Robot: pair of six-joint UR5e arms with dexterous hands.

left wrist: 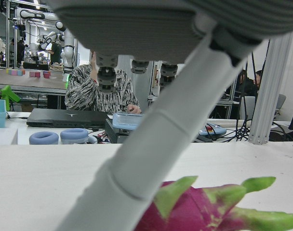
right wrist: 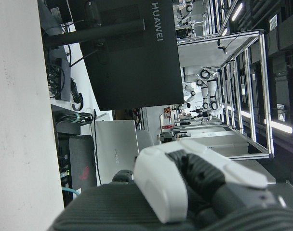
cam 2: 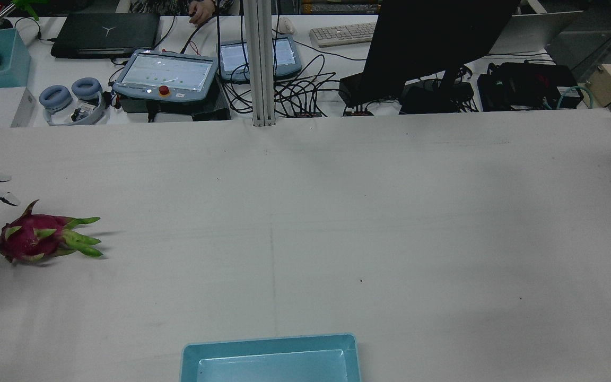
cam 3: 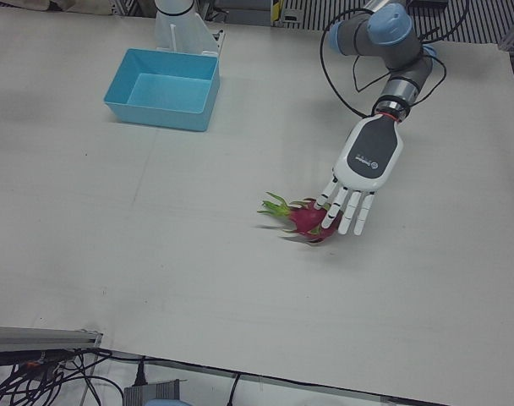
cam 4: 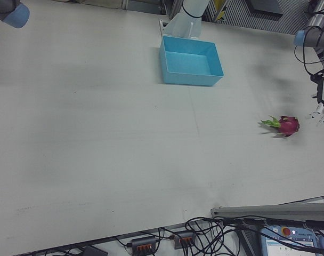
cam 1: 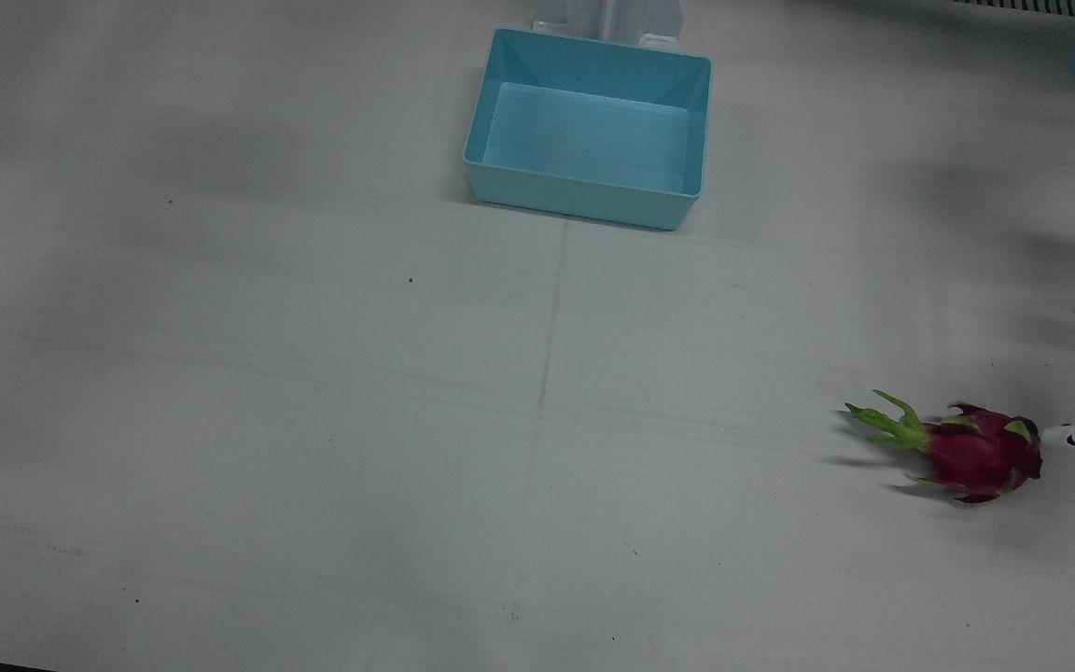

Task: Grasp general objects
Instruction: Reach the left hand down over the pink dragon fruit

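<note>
The dragon fruit (cam 1: pixel 971 452) lies on its side on the white table (cam 1: pixel 314 420), well in from the table's edge on the robot's left side, with its green leafy tips pointing toward the table's middle and its round magenta body toward that edge. The left hand (cam 3: pixel 358 182) hangs over and just beside the round end, palm down, its fingers (cam 3: pixel 348 211) straight and spread apart, holding nothing; in the front view one fingertip seems to touch or almost touch the fruit's skin, though contact cannot be confirmed. The left hand view shows one finger crossing in front of the fruit at close range. The blue bin (cam 1: pixel 589 131) stands empty and well apart, at the middle of the table's robot-side edge. The right hand shows only in its own camera, where a little of it is visible, and whether its fingers are spread or clenched cannot be told. The likely risk is that the fruit, rounded and resting freely, rolls or slides away if the fingers press on one side before the thumb opposes them; its distance from the table's edge leaves some room for such a slip. The soft scales could also bend under a fingertip and give a false hold.
</note>
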